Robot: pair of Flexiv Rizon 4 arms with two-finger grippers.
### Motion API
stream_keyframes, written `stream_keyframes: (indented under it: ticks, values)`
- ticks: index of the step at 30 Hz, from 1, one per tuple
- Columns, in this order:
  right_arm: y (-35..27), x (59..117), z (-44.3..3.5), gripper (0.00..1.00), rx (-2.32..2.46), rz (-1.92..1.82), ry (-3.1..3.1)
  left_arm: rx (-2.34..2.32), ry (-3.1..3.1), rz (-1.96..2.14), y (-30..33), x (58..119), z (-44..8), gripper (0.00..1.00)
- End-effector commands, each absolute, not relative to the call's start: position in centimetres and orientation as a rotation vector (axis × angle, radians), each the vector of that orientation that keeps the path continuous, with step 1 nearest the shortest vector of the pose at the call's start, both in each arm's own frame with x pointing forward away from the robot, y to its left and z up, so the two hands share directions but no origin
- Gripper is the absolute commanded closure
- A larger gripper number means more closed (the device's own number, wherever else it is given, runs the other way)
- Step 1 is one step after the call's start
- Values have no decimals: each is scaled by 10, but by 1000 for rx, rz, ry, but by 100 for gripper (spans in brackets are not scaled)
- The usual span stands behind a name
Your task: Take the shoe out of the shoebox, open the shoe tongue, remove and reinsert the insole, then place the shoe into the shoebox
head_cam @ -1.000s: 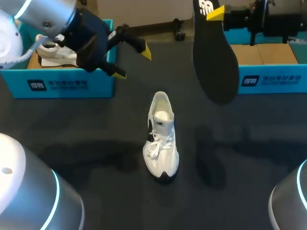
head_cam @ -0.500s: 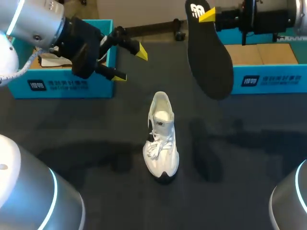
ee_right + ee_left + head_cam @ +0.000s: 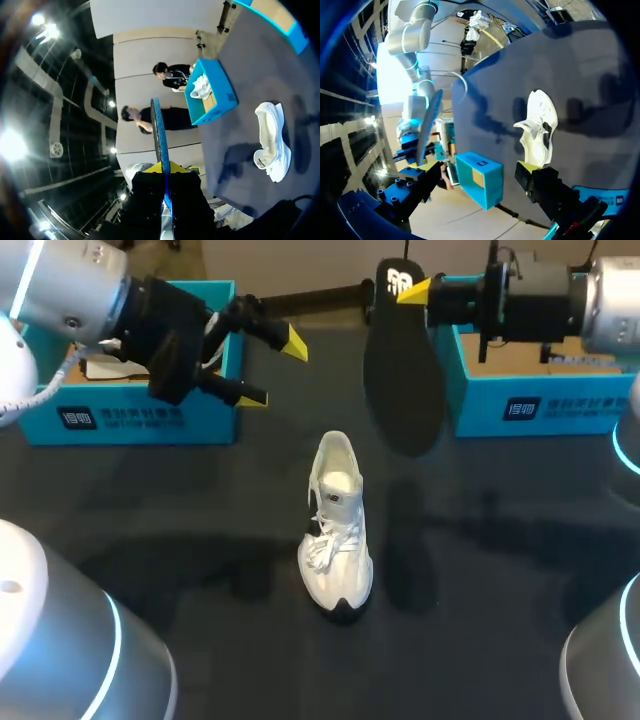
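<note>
A white shoe [image 3: 336, 525] stands on the dark table, toe toward the near edge; it also shows in both wrist views [image 3: 538, 125] [image 3: 272, 140]. My right gripper [image 3: 415, 290] is shut on the heel end of a black insole [image 3: 400, 375], which hangs in the air behind and right of the shoe. The insole appears edge-on [image 3: 159, 135] above my right gripper [image 3: 167, 172]. My left gripper [image 3: 272, 370] is held open in the air beside the left shoebox [image 3: 130, 415], behind and left of the shoe, with nothing between its fingers.
The left teal shoebox [image 3: 210, 97] holds another white shoe [image 3: 201, 86]. A second teal shoebox [image 3: 540, 400] stands at the back right, under my right arm. Dark table surface lies around the shoe.
My right arm has carried the insole leftward, closer to the line of the shoe. My left gripper stayed in place, still open. The shoe has not moved.
</note>
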State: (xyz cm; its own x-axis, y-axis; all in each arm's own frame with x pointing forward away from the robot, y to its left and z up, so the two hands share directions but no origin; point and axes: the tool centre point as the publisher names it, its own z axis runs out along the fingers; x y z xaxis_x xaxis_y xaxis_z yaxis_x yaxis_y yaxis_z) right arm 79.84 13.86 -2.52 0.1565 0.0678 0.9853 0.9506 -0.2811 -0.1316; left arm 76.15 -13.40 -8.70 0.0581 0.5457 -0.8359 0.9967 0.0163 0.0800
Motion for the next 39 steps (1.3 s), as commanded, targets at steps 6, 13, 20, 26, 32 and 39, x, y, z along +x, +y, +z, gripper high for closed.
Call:
stream_keyframes:
  ticks: [6,13,20,26,32,39]
  values:
    - [147,795,-40,100,-1596,-1229,-952,1550,1461,-867,-127,758,-95,0]
    - [157,799,-47,100,-1606,-1201,-900,1465,1370,-921,-130,756,-89,0]
    - [167,803,-51,100,-1614,-1170,-864,1397,1289,-951,-134,753,-83,0]
    - [175,806,-54,100,-1638,-1134,-832,1345,1242,-967,-138,752,-82,0]
    - [186,807,-58,100,-1644,-1114,-809,1299,1209,-998,-144,753,-81,0]
    - [196,810,-60,100,-1645,-1070,-816,1272,1195,-1042,-151,754,-78,0]
